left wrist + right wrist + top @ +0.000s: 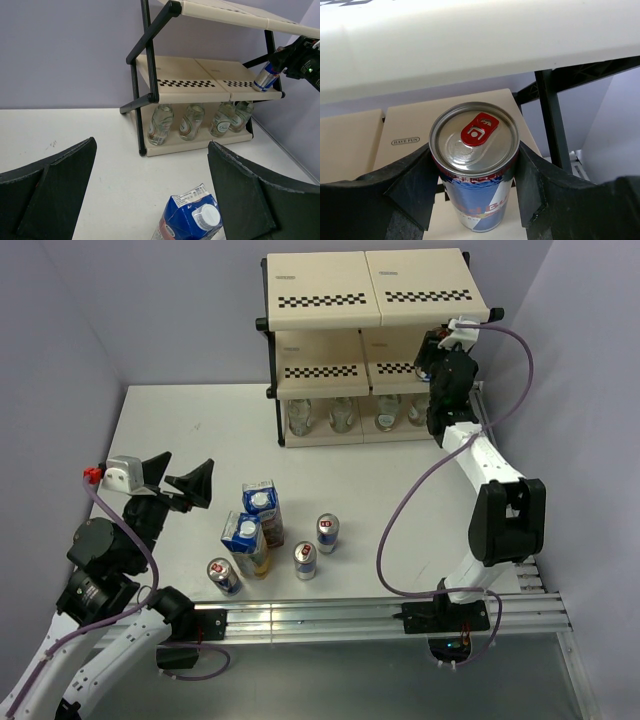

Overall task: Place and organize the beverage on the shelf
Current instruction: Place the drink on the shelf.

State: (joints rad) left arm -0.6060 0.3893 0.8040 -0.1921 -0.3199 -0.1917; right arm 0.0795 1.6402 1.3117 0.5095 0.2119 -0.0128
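A blue-and-silver can [474, 150] is being clamped between the fingers of the right claw [475, 172] at the right end of the middle board of the shelf [380, 300]. The left claw [182, 478] is being held wide apart, gripping nothing, well in front of the shelf. Two cartons [255, 525] and three cans [327, 532] are standing on the counter [180, 420] before the shelf, and four bottles [342, 415] are sitting on its bottom board.

Can [474, 150] glossy metal; shelf boards [445, 45] matt; fingers [410, 197] matt black.
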